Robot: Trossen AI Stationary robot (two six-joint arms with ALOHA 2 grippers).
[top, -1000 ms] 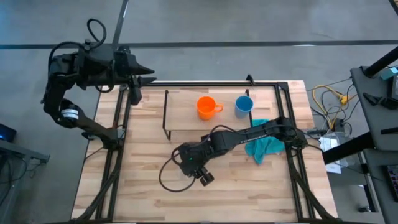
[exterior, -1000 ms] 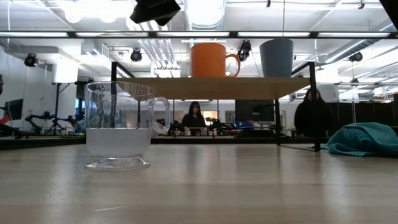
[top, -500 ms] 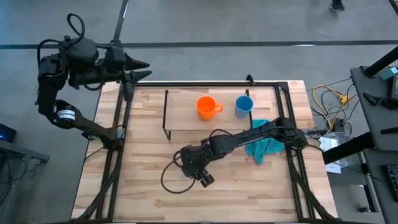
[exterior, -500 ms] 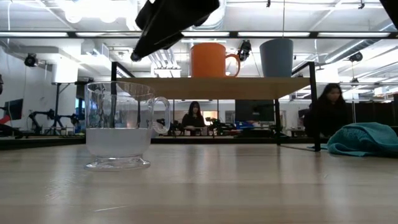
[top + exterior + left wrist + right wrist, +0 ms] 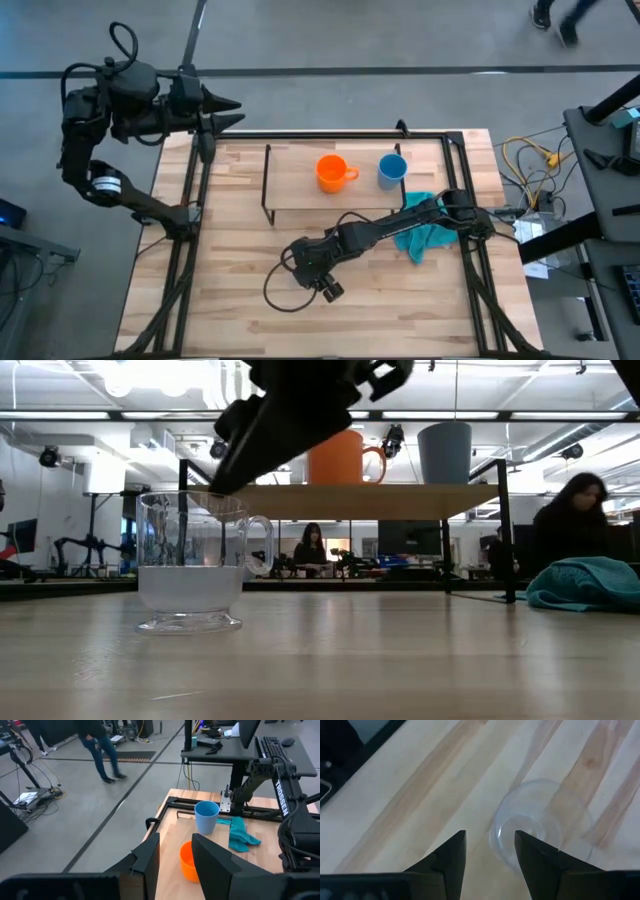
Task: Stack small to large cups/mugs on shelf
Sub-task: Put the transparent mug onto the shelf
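Right gripper (image 5: 215,488) has dropped lower since a moment ago, now just above the clear glass (image 5: 192,563) rim; fingers spread, holding nothing. The glass stands upright on the tabletop (image 5: 400,300) in front of the shelf (image 5: 360,501). Orange mug (image 5: 331,172) and light blue cup (image 5: 392,168) stand side by side on the shelf. Teal cloth (image 5: 425,238) lies beside the shelf. Left gripper (image 5: 232,112) waits off the table's far-left corner, fingers apart, empty. People sit in the background.
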